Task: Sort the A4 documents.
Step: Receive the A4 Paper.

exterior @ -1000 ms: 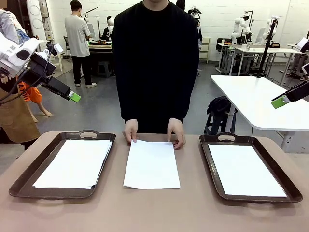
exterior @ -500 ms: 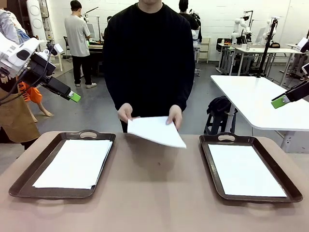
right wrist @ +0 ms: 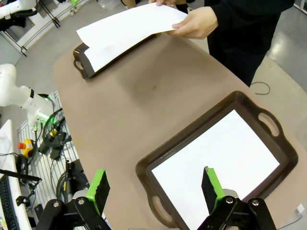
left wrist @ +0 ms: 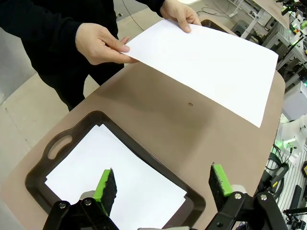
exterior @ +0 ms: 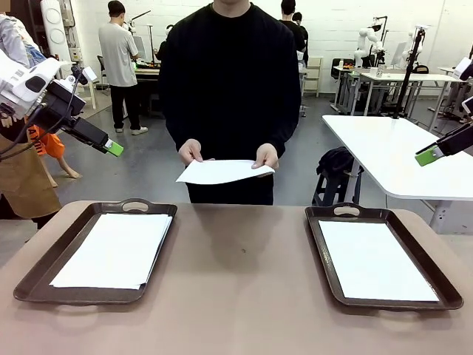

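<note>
Paper held in the air is what the coming move turns on: the person at the far side of the table (exterior: 244, 296) pinches one loose sheet (exterior: 222, 171) by its far edge with both hands, one hand (exterior: 191, 152) toward the robot's left and the other hand (exterior: 266, 156) toward its right, so the sheet hangs nearly level above the far middle of the table, clear of the surface, its free edge reaching toward the robot. It lies between the two dark trays and over neither. The left tray (exterior: 29, 281) carries a small stack of A4 documents (exterior: 114, 250) and the right tray (exterior: 399, 296) carries a single white sheet (exterior: 375, 260), both lying flat with their long axes running away from the robot. The left gripper (exterior: 113, 148) hovers high over the left side, jaws spread wide and empty; in its wrist view the fingers (left wrist: 106, 190) frame the left tray with the held sheet (left wrist: 206, 67) beyond and above them. The right gripper (exterior: 429, 155) hangs high at the far right, likewise wide apart and holding nothing, its fingers (right wrist: 99, 188) straddling the near end of the right tray (right wrist: 192, 139). Judged from the front, the left gripper looks somewhat nearer the held sheet than the right, though both stand well apart from it.
</note>
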Tool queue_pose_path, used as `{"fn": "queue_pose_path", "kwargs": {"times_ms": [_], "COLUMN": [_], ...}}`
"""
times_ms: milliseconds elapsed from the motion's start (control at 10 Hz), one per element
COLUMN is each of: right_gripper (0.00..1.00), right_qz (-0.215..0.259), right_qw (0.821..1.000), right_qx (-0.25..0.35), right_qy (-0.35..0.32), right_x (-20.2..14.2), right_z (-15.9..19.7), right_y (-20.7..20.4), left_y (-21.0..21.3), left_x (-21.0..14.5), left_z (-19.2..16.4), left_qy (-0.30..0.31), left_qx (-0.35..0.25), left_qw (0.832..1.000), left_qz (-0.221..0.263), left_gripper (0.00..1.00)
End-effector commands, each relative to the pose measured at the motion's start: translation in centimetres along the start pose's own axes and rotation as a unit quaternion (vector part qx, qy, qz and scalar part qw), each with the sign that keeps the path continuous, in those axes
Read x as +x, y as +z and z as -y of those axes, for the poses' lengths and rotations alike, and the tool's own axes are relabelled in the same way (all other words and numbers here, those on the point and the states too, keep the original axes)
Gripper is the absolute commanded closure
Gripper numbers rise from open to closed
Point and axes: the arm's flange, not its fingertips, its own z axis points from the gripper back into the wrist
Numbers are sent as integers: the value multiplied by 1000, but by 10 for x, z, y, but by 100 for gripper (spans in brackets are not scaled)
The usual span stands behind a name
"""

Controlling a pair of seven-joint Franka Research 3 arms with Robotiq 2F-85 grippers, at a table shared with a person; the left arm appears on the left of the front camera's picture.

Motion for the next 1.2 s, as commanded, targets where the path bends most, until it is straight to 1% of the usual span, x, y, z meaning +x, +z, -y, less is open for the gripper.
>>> {"fn": "queue_pose_path", "kwargs": {"times_ms": [0, 1100], "right_gripper": [0, 0], "right_qz": [1, 1], "right_qw": [1000, 1000], "right_qx": [3, 3], "right_qy": [2, 2], "right_x": [0, 0], "right_z": [0, 0], "right_y": [-1, -1], "left_y": [1, 1], "left_x": [0, 0], "left_z": [1, 1], "left_qy": [-9, -9], "left_qx": [5, 5], "left_qw": [1000, 1000], "left_qz": [2, 2], "left_gripper": [0, 0]}}
